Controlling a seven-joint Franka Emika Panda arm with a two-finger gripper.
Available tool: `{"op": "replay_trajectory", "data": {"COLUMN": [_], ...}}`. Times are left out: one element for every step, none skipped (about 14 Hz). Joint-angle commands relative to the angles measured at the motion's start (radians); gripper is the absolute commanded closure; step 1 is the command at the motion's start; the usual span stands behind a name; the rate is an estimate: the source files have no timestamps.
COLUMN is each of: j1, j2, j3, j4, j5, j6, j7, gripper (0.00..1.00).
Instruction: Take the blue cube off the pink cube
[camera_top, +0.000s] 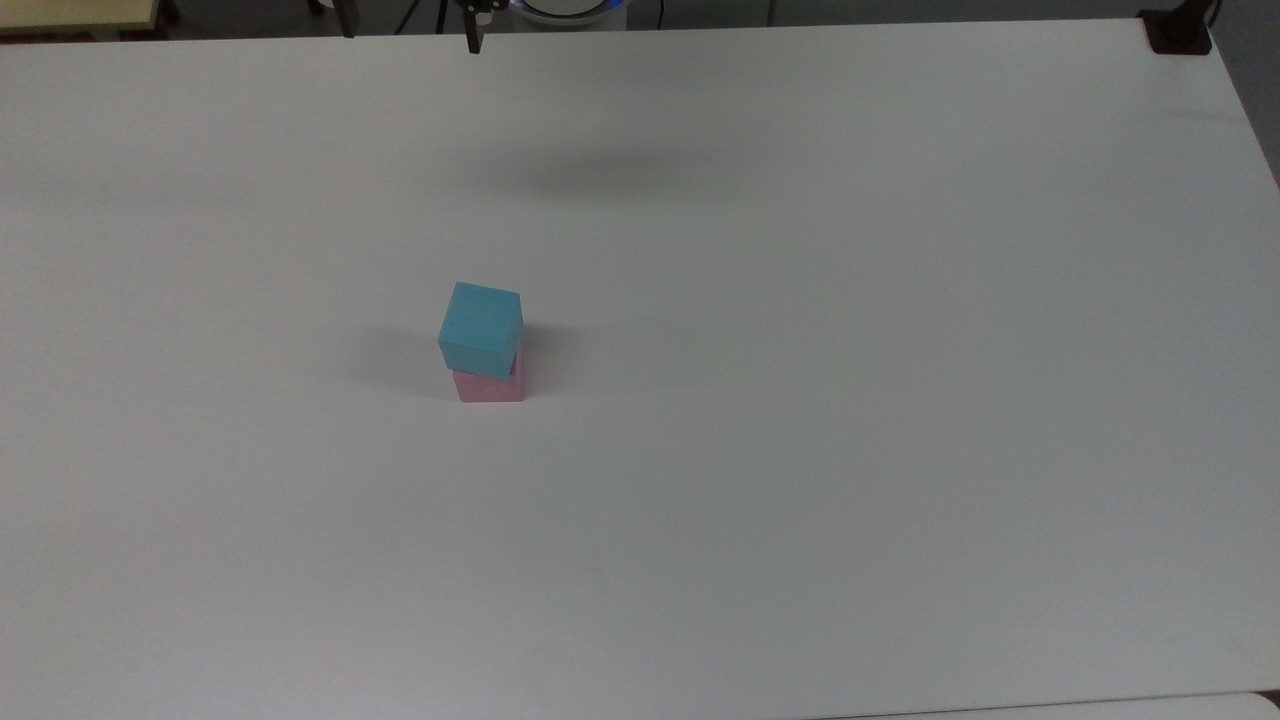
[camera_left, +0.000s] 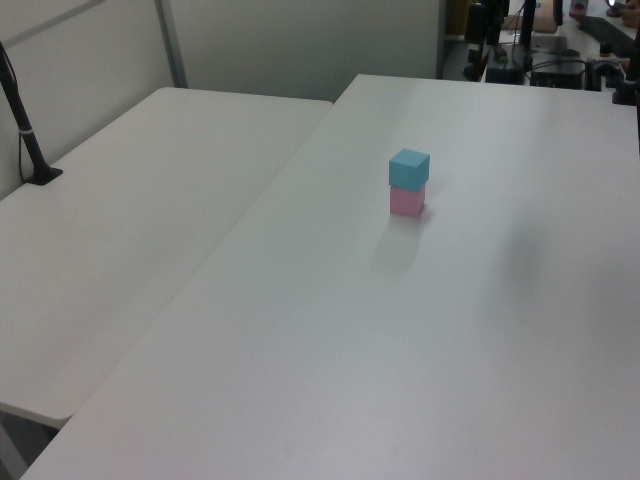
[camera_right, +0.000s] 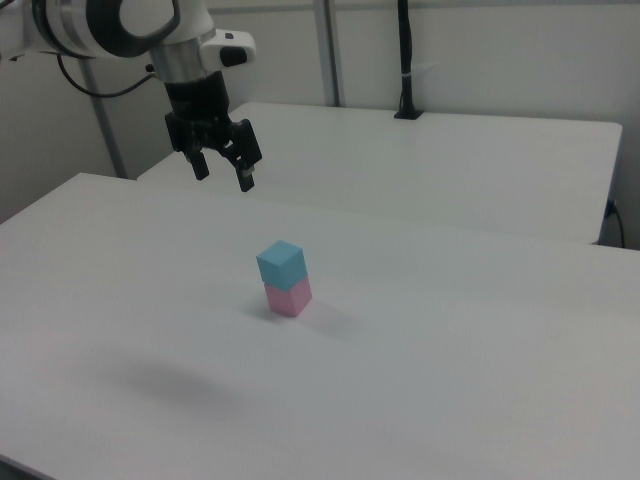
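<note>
Your hand (camera_right: 222, 174): fingers apart, holding nothing, high above desk (camera_top: 800, 400) | blue cube (camera_top: 481, 328) sits atop pink cube (camera_top: 490, 387), slightly skewed

A plain cyan blue cube (camera_top: 481, 329), a pale pink cube (camera_top: 489, 386), a white table (camera_top: 800, 400).

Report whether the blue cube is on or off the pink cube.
On. The blue cube sits atop the pink cube, slightly askew, with the open gripper apart.
</note>
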Motion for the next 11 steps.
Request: {"op": "replay_trajectory", "data": {"j1": [0.014,0.014,0.010,0.008,0.008,0.010,0.011,0.010,0.010,0.011,0.011], "j2": [0.005,0.027,0.045,0.062,0.079,0.093,0.108,0.117,0.134,0.156,0.172], "j3": [-0.011,-0.011,-0.011,-0.011,-0.011,-0.011,-0.011,-0.011,-0.011,-0.009,-0.006], "j4": [-0.020,-0.015,-0.012,-0.005,0.000,0.000,0.002,0.000,0.000,0.000,-0.001], "j5": [0.005,-0.006,-0.011,-0.011,-0.009,-0.008,-0.008,-0.005,0.000,0.003,0.005], "j6": [0.030,0.031,0.037,0.047,0.051,0.053,0.062,0.076,0.086,0.103,0.126], "j7": [-0.052,-0.097,-0.141,-0.173,-0.175,-0.169,-0.166,-0.166,-0.164,-0.154,-0.128], "gripper": [0.00,0.00,0.00,0.00,0.00,0.00,0.00,0.00,0.03,0.04,0.03]}}
